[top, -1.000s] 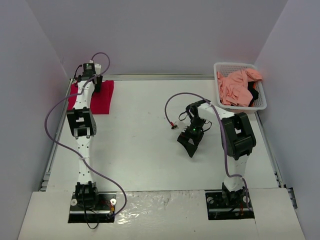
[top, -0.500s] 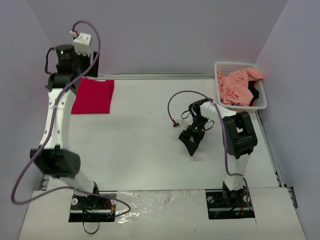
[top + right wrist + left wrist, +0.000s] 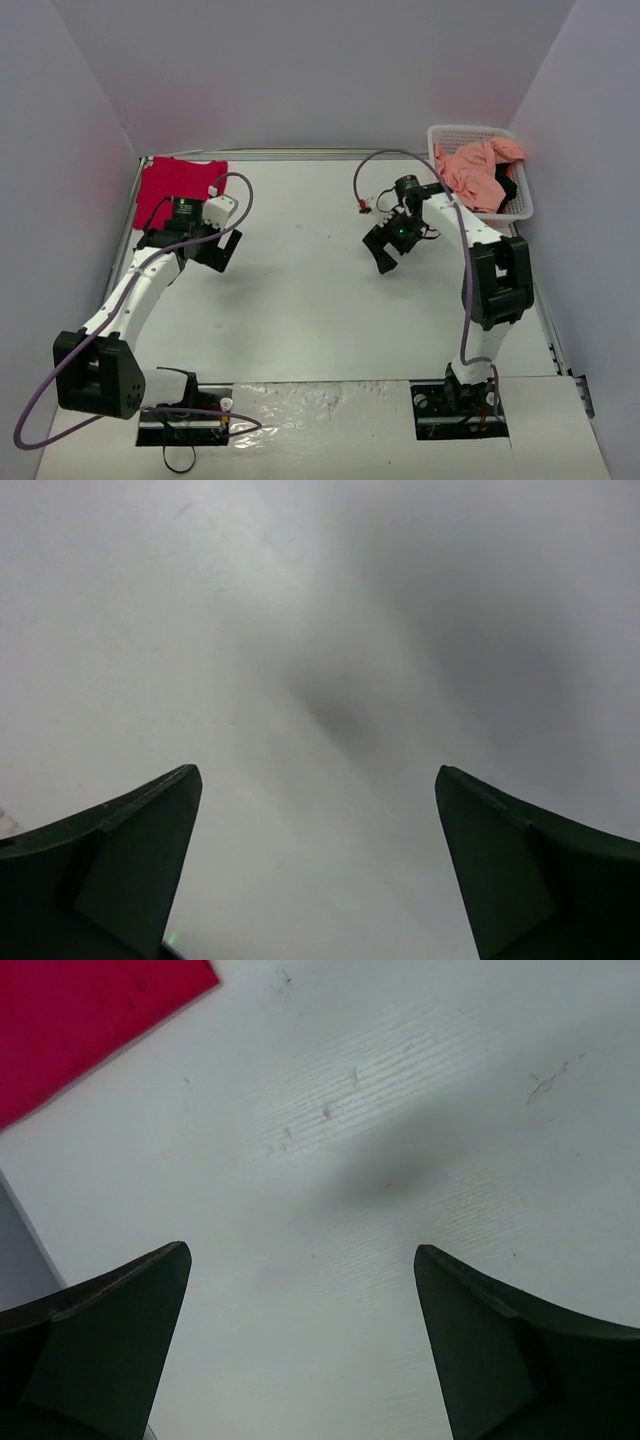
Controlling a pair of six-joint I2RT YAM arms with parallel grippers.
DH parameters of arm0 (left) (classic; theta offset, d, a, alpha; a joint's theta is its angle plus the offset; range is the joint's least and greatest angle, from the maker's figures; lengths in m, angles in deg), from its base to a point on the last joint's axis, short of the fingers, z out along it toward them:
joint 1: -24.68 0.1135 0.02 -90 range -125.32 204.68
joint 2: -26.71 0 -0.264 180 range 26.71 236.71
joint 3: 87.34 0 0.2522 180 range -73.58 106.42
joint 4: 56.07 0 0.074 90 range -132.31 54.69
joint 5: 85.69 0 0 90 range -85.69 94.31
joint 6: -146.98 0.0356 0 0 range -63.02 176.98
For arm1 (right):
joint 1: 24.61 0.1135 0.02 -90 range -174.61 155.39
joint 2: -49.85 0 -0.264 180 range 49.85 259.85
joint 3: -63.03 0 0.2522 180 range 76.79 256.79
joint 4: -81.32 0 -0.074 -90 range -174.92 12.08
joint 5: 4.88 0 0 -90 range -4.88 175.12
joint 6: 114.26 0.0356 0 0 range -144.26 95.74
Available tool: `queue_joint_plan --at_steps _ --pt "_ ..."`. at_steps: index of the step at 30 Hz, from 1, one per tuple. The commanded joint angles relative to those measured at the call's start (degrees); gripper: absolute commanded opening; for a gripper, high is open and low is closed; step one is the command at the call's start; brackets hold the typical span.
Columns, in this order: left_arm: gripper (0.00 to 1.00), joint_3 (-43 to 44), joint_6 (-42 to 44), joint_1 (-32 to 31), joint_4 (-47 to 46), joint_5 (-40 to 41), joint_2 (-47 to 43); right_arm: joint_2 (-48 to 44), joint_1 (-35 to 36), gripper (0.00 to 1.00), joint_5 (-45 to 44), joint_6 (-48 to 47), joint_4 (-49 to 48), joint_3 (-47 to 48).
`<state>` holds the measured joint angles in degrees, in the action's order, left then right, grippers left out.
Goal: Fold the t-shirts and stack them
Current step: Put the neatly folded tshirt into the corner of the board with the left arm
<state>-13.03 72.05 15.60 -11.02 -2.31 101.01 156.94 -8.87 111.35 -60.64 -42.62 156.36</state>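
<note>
Top view: the flat, folded crimson red cloth t-shirt (image 3: 180,185) lay in the upper left corner of the white table (image 3: 300,300). The crumpled salmon pink cloth t-shirt (image 3: 475,172) sat over a bit of black garment (image 3: 507,188) in the white plastic lattice basket (image 3: 470,131) at upper right. The left gripper (image 3: 218,252) hung just below the red shirt, and the right gripper (image 3: 386,250) hung left of the basket.

Left wrist view: the left gripper (image 3: 300,1260) had its fingers (image 3: 110,1330) wide apart over the table, with the red shirt's corner (image 3: 80,1020) at upper left.

Right wrist view: the right gripper (image 3: 318,775) was spread wide over the table.

Red tee (image 3: 170,180) flat, pink tee (image 3: 475,170) crumpled
</note>
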Motion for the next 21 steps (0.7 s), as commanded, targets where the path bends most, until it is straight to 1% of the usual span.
queue_joint_plan --at_steps 1,3,4,6,9,12,14,15,16,18,20,21 --pt "0.94 -1.3 2.33 0.38 -2.19 3.1 -6.52 -10.03 -2.91 1.0 -11.86 6.93 -6.08 0.86" --pt "0.94 -3.15 2.51 0.47 -4.03 2.05 -7.94 -12.77 -3.0 1.0 -16.72 8.77 -9.41 0.24" --pt "0.94 -4.21 3.03 0.64 -4.13 0.74 -8.9 -15.83 -3.09 1.0 -19.79 10.35 -10.13 0.06" --pt "0.94 -4.65 3.3 1.08 -2.99 -3.73 -9.87 -18.92 -3.09 1.0 -21.13 11.24 -11.01 0.58" --pt "0.94 -6.5 3.12 2.83 -3.6 -7.79 -11.1 -25.68 -3.09 1.0 -22.28 15.1 -11.37 2.08" --pt "0.94 -8.34 3.12 4.94 -5.45 -9.73 -11.55 -30.08 -3.18 1.0 -25.0 16.25 -12.77 1.99" --pt "0.94 -8.78 2.77 6.35 -5.97 -11.05 -11.37 -32.28 -3.27 1.0 -27.45 16.17 -14.26 0.42" --pt "0.94 -8.79 2.77 6.62 -5.98 -11.4 -11.2 -34.38 -3.27 1.0 -31.65 16.25 -16.44 -2.11" --pt "0.94 -8.87 2.77 7.06 -5.98 -11.67 -11.11 -35.27 -3.35 1.0 -32.65 16.25 -17.07 -3.36" --pt "0.94 -9.31 2.77 7.32 -6.06 -11.67 -10.85 -37.99 -3.53 1.0 -33.79 16.78 -18.91 -5.9" --pt "0.94 -9.49 2.68 7.85 -6.15 -12.28 -10.85 -40.72 -3.53 1.0 -32.14 19.06 -20.42 -7.06" --pt "0.94 -9.75 2.6 8.2 -6.24 -12.72 -10.93 -44.3 -3.44 1.0 -31.34 20.46 -22.68 -8.37"
